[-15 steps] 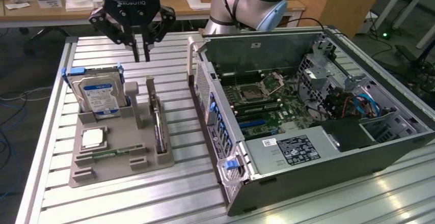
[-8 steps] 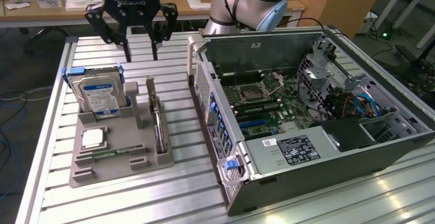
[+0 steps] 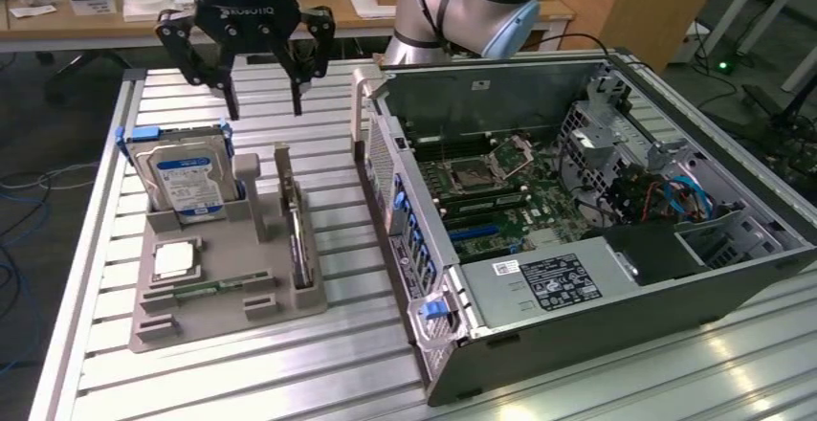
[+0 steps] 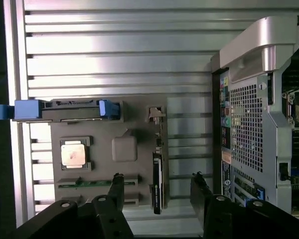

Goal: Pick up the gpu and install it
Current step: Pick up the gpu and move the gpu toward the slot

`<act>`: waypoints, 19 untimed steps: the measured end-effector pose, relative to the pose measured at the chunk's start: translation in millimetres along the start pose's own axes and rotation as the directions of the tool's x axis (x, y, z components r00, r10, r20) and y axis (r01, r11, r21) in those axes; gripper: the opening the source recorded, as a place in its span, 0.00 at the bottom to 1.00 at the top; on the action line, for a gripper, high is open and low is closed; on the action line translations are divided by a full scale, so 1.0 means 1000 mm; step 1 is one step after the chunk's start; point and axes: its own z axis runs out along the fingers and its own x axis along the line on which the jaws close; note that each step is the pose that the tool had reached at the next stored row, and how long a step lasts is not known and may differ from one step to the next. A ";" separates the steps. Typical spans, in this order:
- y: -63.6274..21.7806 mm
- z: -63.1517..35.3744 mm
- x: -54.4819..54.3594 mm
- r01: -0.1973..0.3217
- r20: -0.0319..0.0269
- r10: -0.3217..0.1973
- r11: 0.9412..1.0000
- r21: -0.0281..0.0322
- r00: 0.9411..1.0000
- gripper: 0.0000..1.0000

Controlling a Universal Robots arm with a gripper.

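**Open claw hangs over the parts holder, gpu upright in its slot**

From the exterior view's left to its right: the hard drive (image 3: 186, 180) stands upright in blue rails at the back of the grey holder (image 3: 191, 330) on the slatted tabletop (image 3: 191, 387). A processor chip (image 3: 175, 259) and a memory stick (image 3: 210, 287) lie flat in front of it. The gpu (image 3: 297, 234) stands on edge in the slot on the holder's right side, near the open computer case (image 3: 575, 220).

Your claw (image 3: 266, 105) hangs above the gpu in the holder, fingers spread wide and holding nothing. This view gives you the claw's height above the parts and the motherboard (image 3: 498, 191) inside the case.

The wrist view gives you the line-up. Looking down, the gpu (image 4: 158, 189) reads as a thin dark strip, with its metal bracket at the end away from the claw. It lies between the two black fingers (image 4: 114, 191), apart from both. Here the case presents its perforated rear panel.
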 end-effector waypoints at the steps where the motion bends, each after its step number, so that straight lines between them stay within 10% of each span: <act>1: -0.0005 0.0011 0.000 0.008 0.000 -0.008 1.000 0.000 1.000 0.65; 19: -0.0250 0.0292 0.000 0.033 -0.002 -0.033 0.999 -0.001 0.999 0.65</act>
